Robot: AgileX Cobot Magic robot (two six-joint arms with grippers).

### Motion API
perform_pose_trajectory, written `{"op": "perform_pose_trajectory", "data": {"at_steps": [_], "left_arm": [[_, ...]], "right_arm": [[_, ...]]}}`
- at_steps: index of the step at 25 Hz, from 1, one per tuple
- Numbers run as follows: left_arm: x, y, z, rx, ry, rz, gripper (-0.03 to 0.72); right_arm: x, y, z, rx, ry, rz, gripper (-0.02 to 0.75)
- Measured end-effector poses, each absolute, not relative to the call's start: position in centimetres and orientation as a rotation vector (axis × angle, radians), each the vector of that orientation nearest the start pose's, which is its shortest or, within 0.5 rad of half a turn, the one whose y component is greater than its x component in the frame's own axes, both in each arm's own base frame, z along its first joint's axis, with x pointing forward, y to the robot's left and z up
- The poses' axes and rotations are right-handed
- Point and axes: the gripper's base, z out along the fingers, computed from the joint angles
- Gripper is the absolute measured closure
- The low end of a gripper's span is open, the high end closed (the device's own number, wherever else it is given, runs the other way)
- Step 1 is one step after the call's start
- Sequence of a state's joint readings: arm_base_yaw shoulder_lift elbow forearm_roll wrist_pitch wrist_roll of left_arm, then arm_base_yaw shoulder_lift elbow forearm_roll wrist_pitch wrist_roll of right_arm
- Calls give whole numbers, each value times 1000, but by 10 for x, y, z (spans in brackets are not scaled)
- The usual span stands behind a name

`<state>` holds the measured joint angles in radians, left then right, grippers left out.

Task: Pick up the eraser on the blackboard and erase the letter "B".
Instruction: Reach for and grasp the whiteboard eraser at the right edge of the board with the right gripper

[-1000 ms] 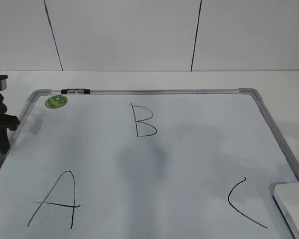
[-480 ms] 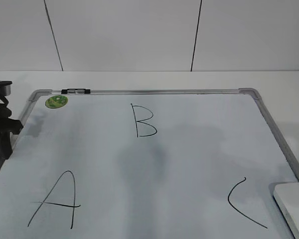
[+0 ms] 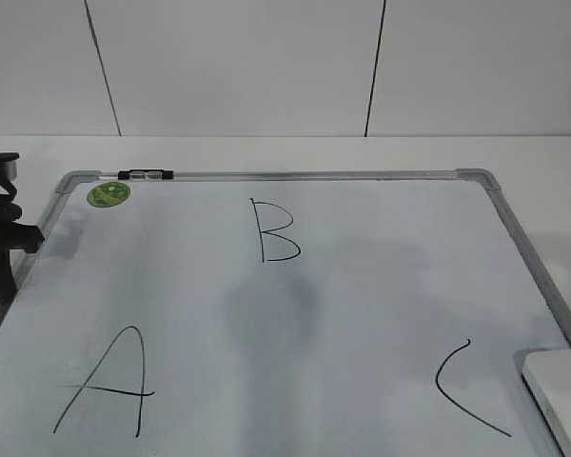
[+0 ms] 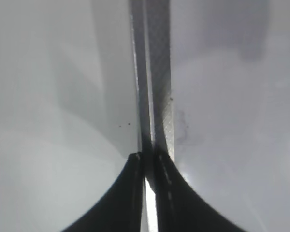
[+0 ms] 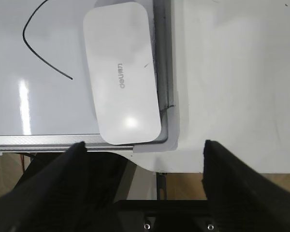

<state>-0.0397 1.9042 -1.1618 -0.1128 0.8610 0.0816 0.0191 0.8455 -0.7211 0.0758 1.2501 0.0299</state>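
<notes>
The blackboard (image 3: 295, 175) lies flat on the table. The letter "B" (image 3: 274, 230) is drawn at its upper middle. The white eraser (image 3: 561, 390) lies on the board's near right corner. In the right wrist view the eraser (image 5: 121, 72) rests flat against the frame, beside the black "C" (image 5: 41, 38). My right gripper (image 5: 144, 145) is open and empty, off the board's near edge and apart from the eraser. My left gripper (image 3: 0, 267) is at the board's left edge. In the left wrist view it (image 4: 149, 157) is shut and empty over the frame rail (image 4: 157, 72).
A black "A" (image 3: 105, 386) is at the near left and a "C" (image 3: 466, 390) at the near right. A green sticker (image 3: 108, 194) and a black-and-silver marker (image 3: 145, 174) sit at the far left corner. The table edge (image 5: 183, 166) is just below the eraser.
My left gripper has shifted slightly at the board's left edge. The eraser and the letters have not moved.
</notes>
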Motion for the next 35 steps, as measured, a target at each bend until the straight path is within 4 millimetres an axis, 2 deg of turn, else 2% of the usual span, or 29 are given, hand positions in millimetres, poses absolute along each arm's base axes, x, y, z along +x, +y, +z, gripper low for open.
{"op": "perform_pose_trajectory", "data": {"at_steps": [5, 9, 15, 20, 24, 35], "left_arm": [[346, -22, 151, 77, 3082, -133, 663], [346, -22, 151, 77, 3082, -133, 663], [346, -22, 151, 77, 3082, -133, 663], [346, -22, 151, 77, 3082, -133, 664], [346, -22, 151, 77, 3082, -133, 664], [346, -22, 151, 77, 3082, -133, 664]], "right_arm": [[121, 9, 284, 37, 2870, 125, 166], [133, 11, 276, 50, 2913, 156, 134], [157, 14, 259, 79, 2976, 194, 104], [173, 17, 241, 48, 2964, 205, 101], [179, 26, 222, -7, 2974, 207, 101], [199, 26, 197, -50, 3010, 142, 101]]}}
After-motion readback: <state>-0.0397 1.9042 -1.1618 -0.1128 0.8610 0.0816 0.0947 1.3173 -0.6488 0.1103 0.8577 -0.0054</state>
